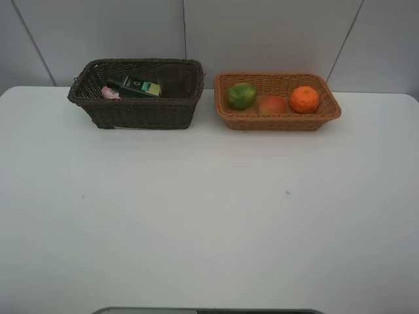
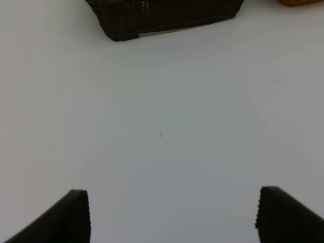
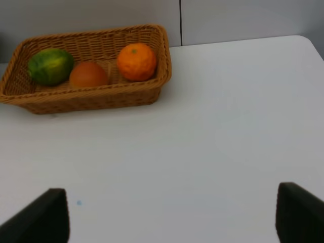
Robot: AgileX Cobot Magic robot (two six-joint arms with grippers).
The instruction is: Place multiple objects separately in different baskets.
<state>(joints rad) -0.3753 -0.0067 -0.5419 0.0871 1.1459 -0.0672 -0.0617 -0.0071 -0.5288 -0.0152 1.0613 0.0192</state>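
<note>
White surface [image 1: 209, 229] bare in front, exterior high view. Near far edge: dark brown basket [image 1: 137, 111] toward left corner holds pump bottle [image 1: 134, 86], pink tube [image 1: 110, 93], purple cup [image 1: 173, 80]; orange-tan basket [image 1: 278, 120] beside it holds green fruit [image 1: 241, 95], peach [image 1: 273, 104], orange [image 1: 304, 99].
Left wrist: left gripper [image 2: 172, 215] released, empty.
Right wrist: right gripper [image 3: 172, 217] released, empty.

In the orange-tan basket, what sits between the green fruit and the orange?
The peach lies between the green fruit and the orange; the exterior high view shows it.

I see a plain test bench or lab setup: a bare white table [image 1: 209, 222] against grey wall panels [image 1: 262, 33], nothing domestic around it.
</note>
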